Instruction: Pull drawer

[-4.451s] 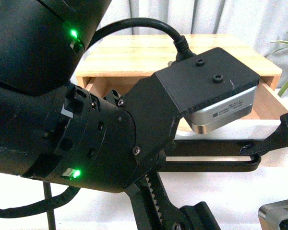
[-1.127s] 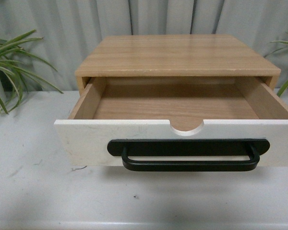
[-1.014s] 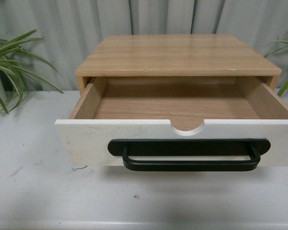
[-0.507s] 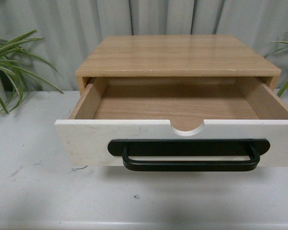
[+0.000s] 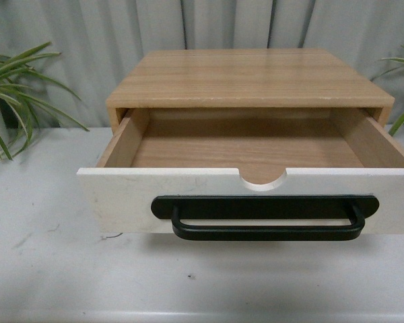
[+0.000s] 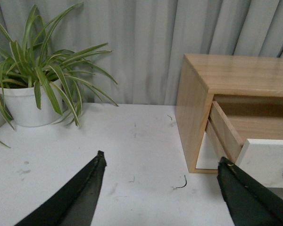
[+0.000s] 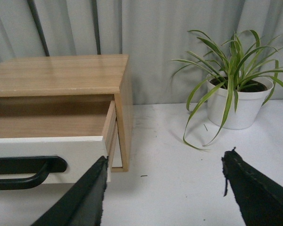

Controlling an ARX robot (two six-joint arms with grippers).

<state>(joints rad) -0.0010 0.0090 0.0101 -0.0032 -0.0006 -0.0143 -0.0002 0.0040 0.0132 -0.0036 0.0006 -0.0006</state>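
Observation:
The drawer (image 5: 121, 198) stands pulled far out of its light wood cabinet (image 5: 249, 77), showing a bare wooden inside. Its white front carries a long black bar handle (image 5: 266, 231) and a half-round notch in the top edge. Neither arm shows in the front view. My left gripper (image 6: 161, 162) is open over the white table, off the cabinet's left side, with the drawer front (image 6: 269, 157) beside one finger. My right gripper (image 7: 165, 160) is open off the cabinet's right side, near the drawer front (image 7: 47, 153) and its handle (image 7: 19, 172). Both hold nothing.
A potted spider plant (image 6: 35, 89) stands left of the cabinet and another plant (image 7: 236, 89) stands to its right. A grey curtain (image 5: 87, 40) hangs behind. The white table (image 5: 47, 269) runs in front of the drawer.
An arm that filled the front view 4.5 s ago has left it. Over the last second the drawer has stayed still.

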